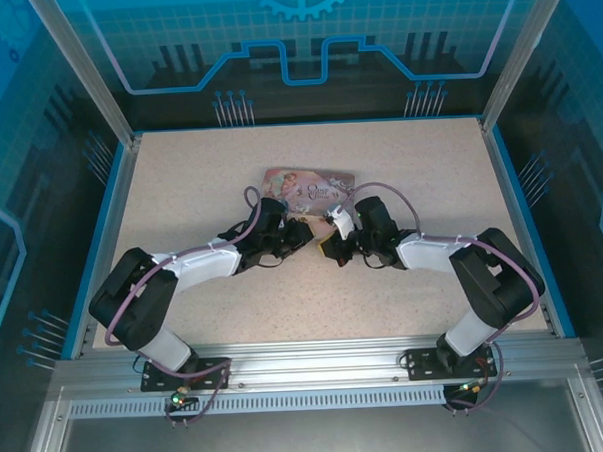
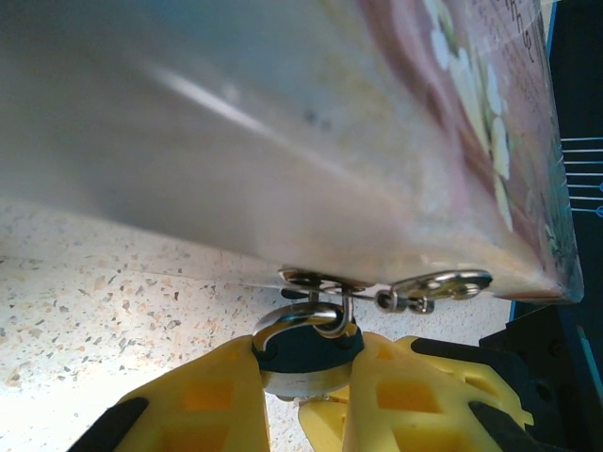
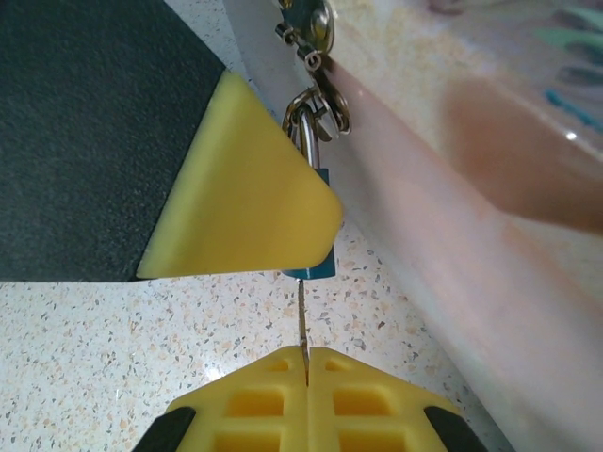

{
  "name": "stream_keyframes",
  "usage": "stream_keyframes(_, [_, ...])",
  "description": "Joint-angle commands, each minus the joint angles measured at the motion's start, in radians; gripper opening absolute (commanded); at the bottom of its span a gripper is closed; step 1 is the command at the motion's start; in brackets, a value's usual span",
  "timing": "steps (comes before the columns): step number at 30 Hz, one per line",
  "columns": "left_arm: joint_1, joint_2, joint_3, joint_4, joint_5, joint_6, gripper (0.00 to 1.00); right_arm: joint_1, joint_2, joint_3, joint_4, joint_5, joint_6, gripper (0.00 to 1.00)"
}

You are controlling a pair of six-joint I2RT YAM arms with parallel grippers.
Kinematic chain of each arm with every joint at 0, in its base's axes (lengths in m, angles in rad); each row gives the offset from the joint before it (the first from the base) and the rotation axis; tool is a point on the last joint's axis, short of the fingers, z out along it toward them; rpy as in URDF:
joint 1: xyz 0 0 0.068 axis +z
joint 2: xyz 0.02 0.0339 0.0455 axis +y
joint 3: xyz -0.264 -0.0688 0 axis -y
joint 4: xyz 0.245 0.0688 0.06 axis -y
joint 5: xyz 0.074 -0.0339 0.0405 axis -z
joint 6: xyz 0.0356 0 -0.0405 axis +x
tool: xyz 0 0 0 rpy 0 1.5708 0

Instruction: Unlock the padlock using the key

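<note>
Padlock point(image 2: 306, 350) against tin point(image 2: 236, 141) edge, key point(image 3: 301, 325) touching

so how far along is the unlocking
Done: left gripper clamps the padlock, which hangs on the tin's hasp, and right gripper pinches the key. In hand: the key's tip meets the padlock's underside; how deep it sits is unclear. Left: turning it, since the shackle looks closed.

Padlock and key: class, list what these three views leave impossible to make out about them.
- Left wrist view: underside and keyhole of the padlock, hidden between the jaws of the left gripper.
- Right wrist view: whether the key sits inside the padlock, as a yellow jaw covers most of its body. The key's head is buried in the right gripper.
- Top view: both too small, crowded by the two grippers.
</note>
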Motion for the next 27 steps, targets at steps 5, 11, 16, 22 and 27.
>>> stream_keyframes(5, [-0.013,-0.004,-0.004,0.013,0.032,0.020,0.05,-0.013,0.017,0.020,0.011,-0.002,0.005,0.00])
stream_keyframes(11, [-0.013,-0.007,-0.006,0.012,0.030,0.020,0.05,-0.010,0.037,0.037,0.004,-0.011,0.003,0.00])
stream_keyframes(16, [-0.013,-0.007,-0.005,0.012,0.031,0.021,0.05,-0.009,0.038,0.029,0.020,-0.016,0.007,0.00])
stream_keyframes(22, [-0.013,-0.001,-0.008,0.012,0.030,0.022,0.05,-0.010,0.021,0.025,0.040,-0.022,0.014,0.00])
stream_keyframes(27, [-0.014,-0.001,-0.012,0.014,0.031,0.021,0.05,-0.009,0.022,0.036,0.054,-0.029,0.026,0.00])
